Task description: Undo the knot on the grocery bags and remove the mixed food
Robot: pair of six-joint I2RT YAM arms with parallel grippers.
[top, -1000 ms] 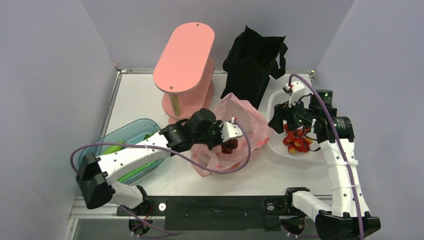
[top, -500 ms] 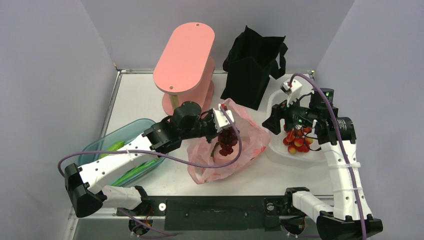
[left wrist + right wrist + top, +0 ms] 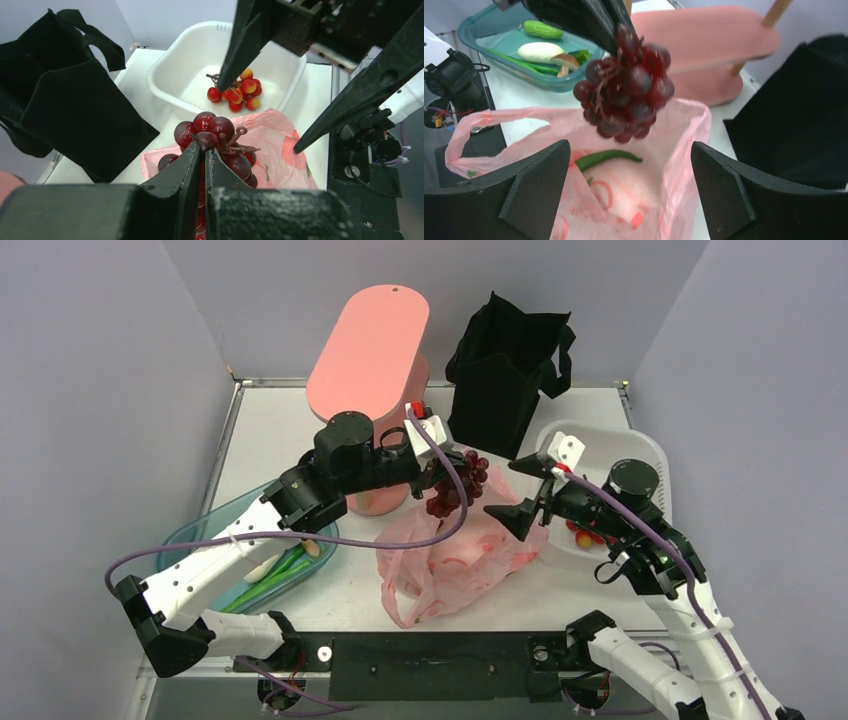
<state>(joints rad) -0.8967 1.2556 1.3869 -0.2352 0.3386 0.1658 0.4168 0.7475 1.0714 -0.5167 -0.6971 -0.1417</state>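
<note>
My left gripper (image 3: 440,476) is shut on the stem of the dark red grape bunch (image 3: 456,482) and holds it in the air above the pink plastic bag (image 3: 455,565). In the left wrist view the jaws pinch the bunch (image 3: 215,137) at its top. My right gripper (image 3: 510,490) is wide open and empty, just right of the grapes, over the bag's open mouth (image 3: 679,150). A green pepper (image 3: 606,157) lies inside the bag. The black tote (image 3: 505,365) stands behind. Small red and yellow fruits (image 3: 235,92) lie in the white basin (image 3: 175,85).
A teal tray (image 3: 215,530) at the left holds a cucumber (image 3: 542,29), a white oblong vegetable (image 3: 541,51), a mushroom (image 3: 567,60) and greens. A tall pink stand (image 3: 370,350) is at the back, close behind my left gripper. Walls close in on both sides.
My left gripper has lifted the grape bunch up out of the pink bag. My right gripper has moved left from the white basin to the bag's mouth. The bag has sagged flatter.
</note>
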